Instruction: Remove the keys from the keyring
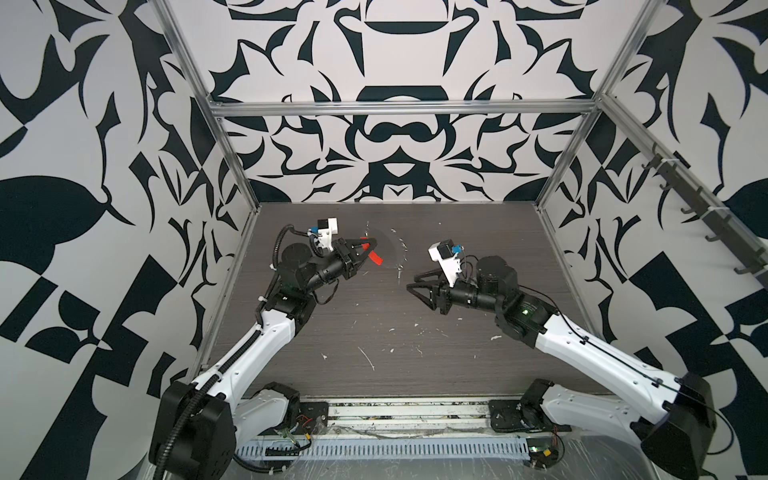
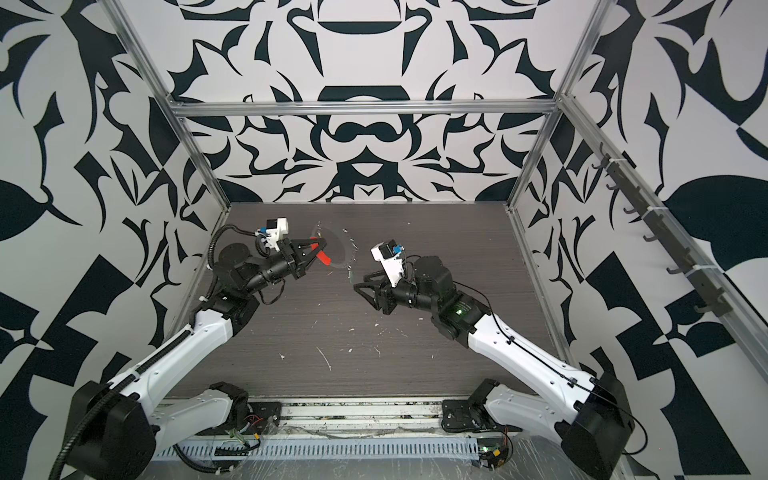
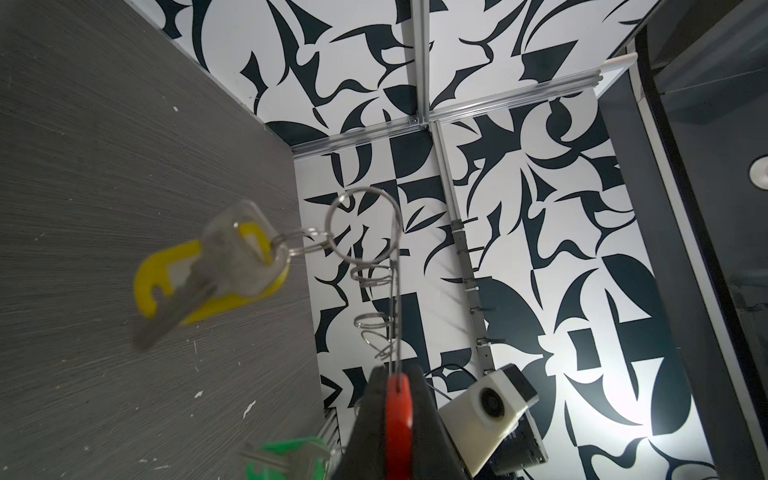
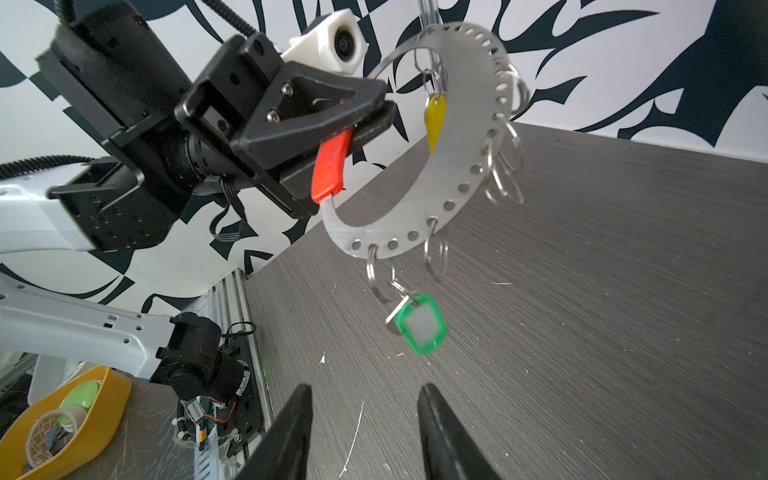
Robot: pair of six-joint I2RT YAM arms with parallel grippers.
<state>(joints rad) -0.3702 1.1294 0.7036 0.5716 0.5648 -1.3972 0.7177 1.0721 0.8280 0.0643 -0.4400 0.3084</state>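
Observation:
My left gripper (image 1: 368, 245) (image 2: 318, 243) (image 3: 398, 376) is shut on the red sleeve (image 3: 398, 419) (image 4: 330, 166) of the keyring (image 4: 469, 166), a flat silver crescent with holes along its rim, held above the table. The keys hang from it on small split rings. The green tag (image 4: 419, 324) (image 3: 286, 457) dangles lowest. Across the ring hangs the yellow tag (image 4: 434, 120) (image 3: 208, 274) with a metal key. My right gripper (image 4: 365, 390) (image 1: 411, 281) (image 2: 358, 280) is open and empty, short of the green tag and apart from it.
Several bare split rings (image 4: 505, 166) hang from the keyring's rim. The dark wood table (image 1: 415, 353) carries white scuffs. A yellow bowl (image 4: 108, 411) with tape rolls sits beyond the left arm's base. A hook rail (image 1: 706, 224) runs along the right wall.

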